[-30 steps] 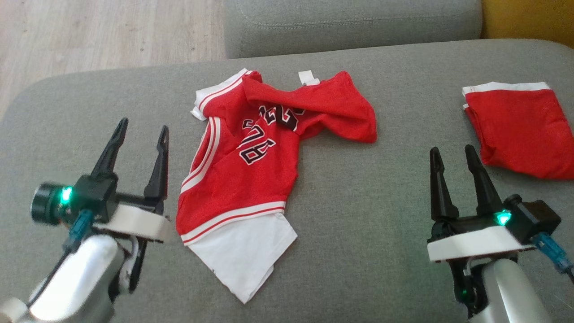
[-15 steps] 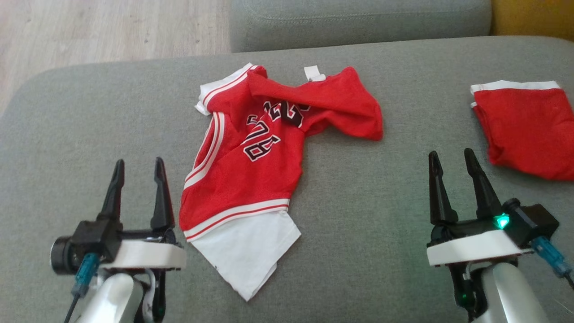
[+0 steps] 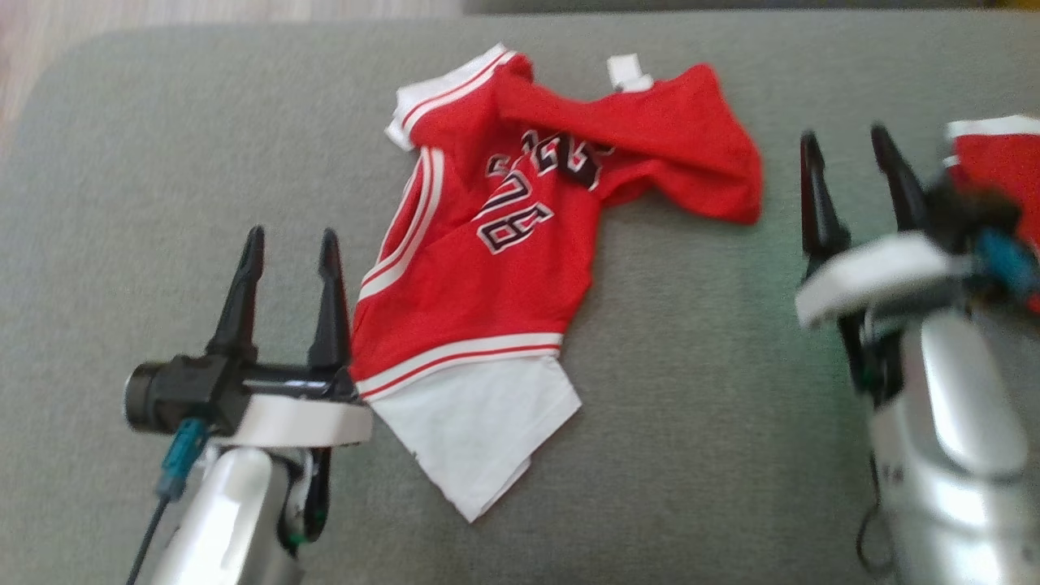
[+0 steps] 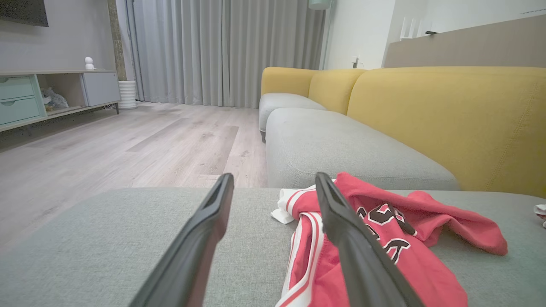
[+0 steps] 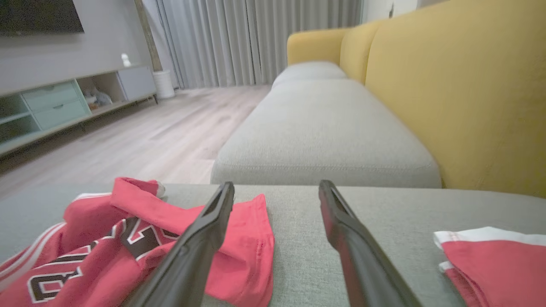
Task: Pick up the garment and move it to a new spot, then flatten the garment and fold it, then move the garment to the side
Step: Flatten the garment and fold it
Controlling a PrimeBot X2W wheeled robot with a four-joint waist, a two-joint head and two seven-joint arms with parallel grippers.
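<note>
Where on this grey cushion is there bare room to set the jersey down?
The grey fabric cushion is bare in two places: the wide stretch left of the crumpled red-and-white jersey, beyond the left gripper, and the strip between jersey and right gripper. It is crowded at the right edge, where a folded red garment lies.

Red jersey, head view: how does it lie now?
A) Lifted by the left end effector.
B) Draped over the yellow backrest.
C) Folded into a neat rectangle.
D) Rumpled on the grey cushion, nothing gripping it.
D: the red jersey lies rumpled on the grey cushion, a red flap folded over its black numbers, while the left end effector and right end effector stand open with nothing between their fingers.
</note>
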